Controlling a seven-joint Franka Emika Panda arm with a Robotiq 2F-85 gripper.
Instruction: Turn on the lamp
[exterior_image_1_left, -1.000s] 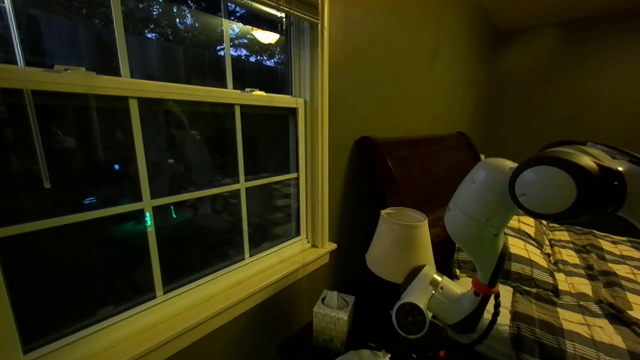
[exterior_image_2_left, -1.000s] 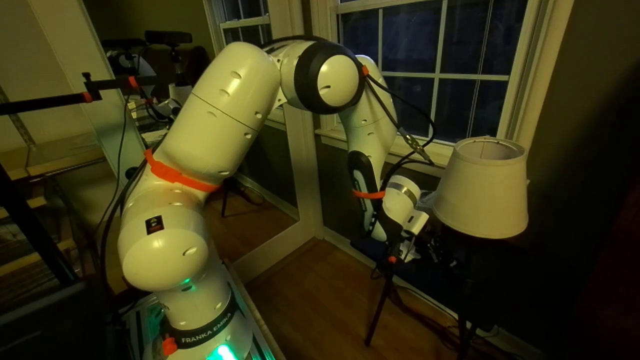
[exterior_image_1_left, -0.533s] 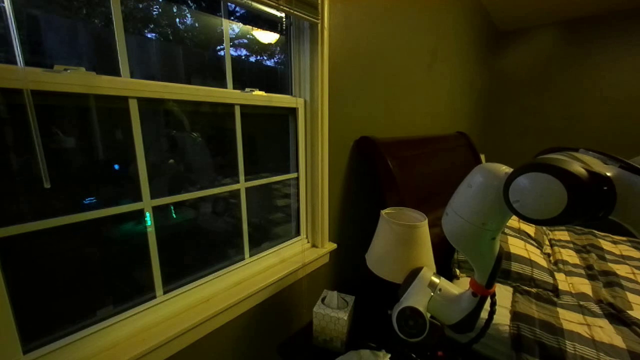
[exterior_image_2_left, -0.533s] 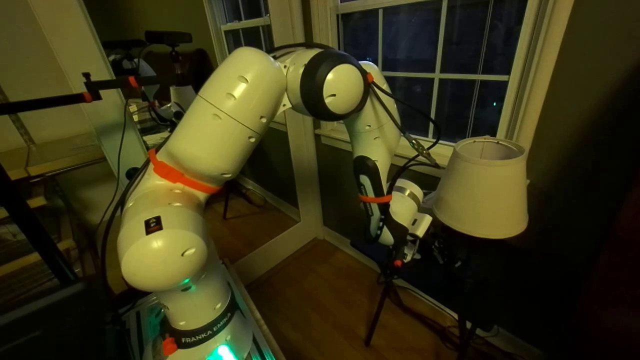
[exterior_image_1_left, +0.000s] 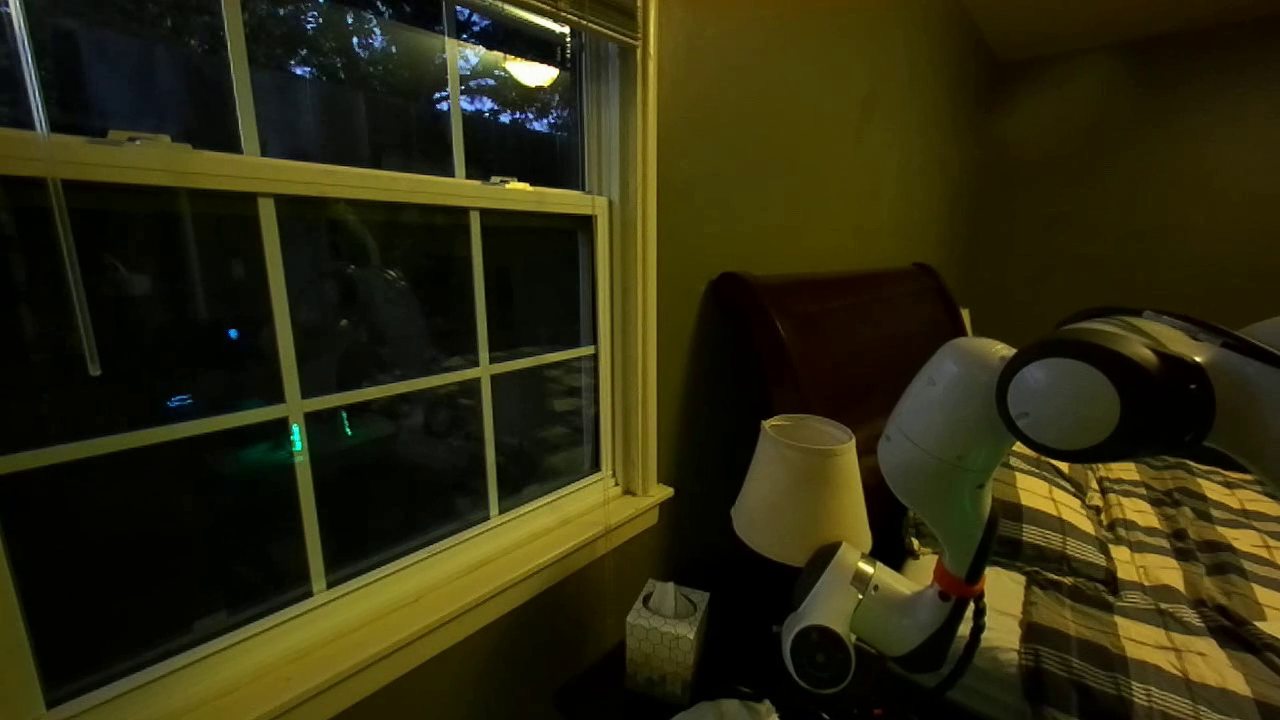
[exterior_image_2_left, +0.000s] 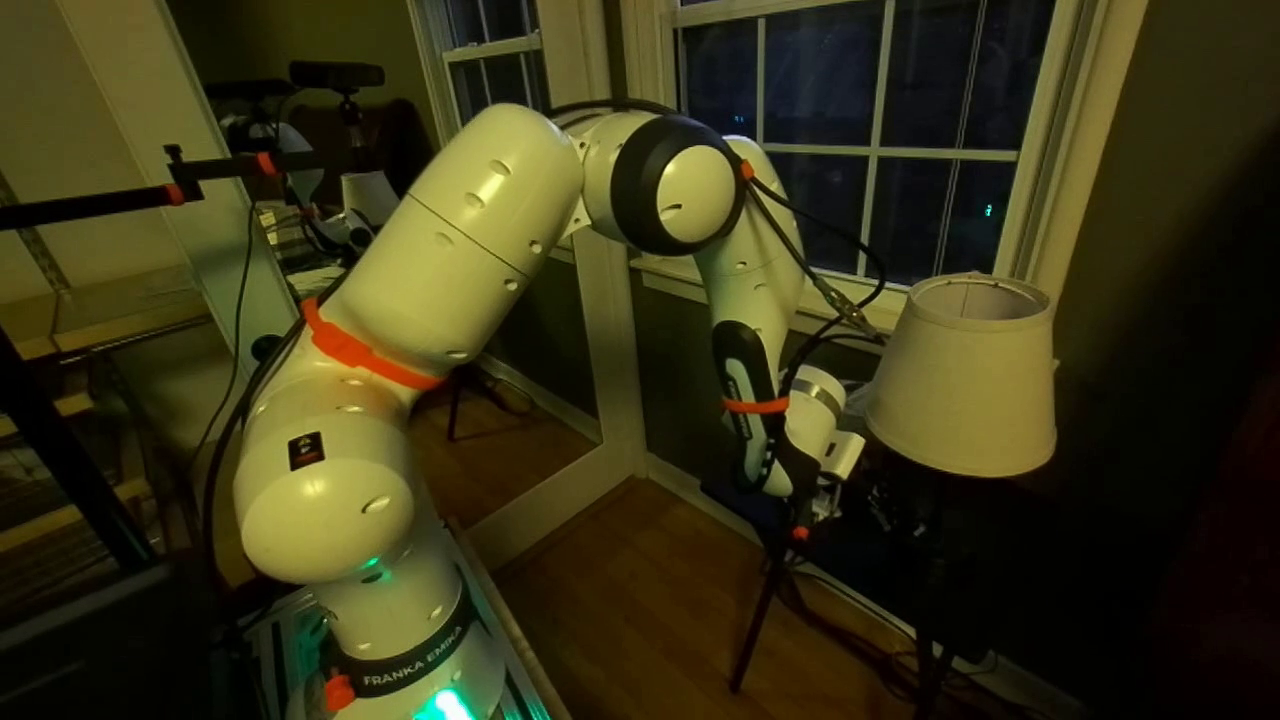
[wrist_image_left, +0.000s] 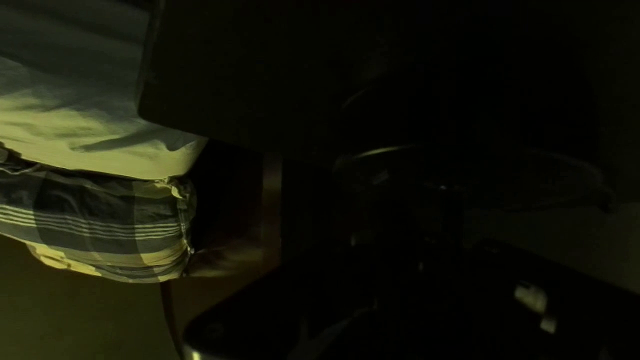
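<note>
Arm (exterior_image_2_left: 480, 230): we've just dipped lower
End effector (exterior_image_2_left: 912, 525): narrow
Lamp (exterior_image_2_left: 960, 390): unlit; we're probably positioning to switch it on

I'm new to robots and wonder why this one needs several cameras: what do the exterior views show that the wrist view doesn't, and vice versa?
Only the exterior views: both show a window and the white robot arm; a hexagon-patterned tissue box appears in an exterior view. The unlit-looking lamp is clear in both exterior views, but I can't tell whether the wrist view's darkness hides it.
Only the wrist view: a close-up of the seamed edge of the plaid bedding.
Shared: plaid bedding, also seen farther off in an exterior view.
</note>
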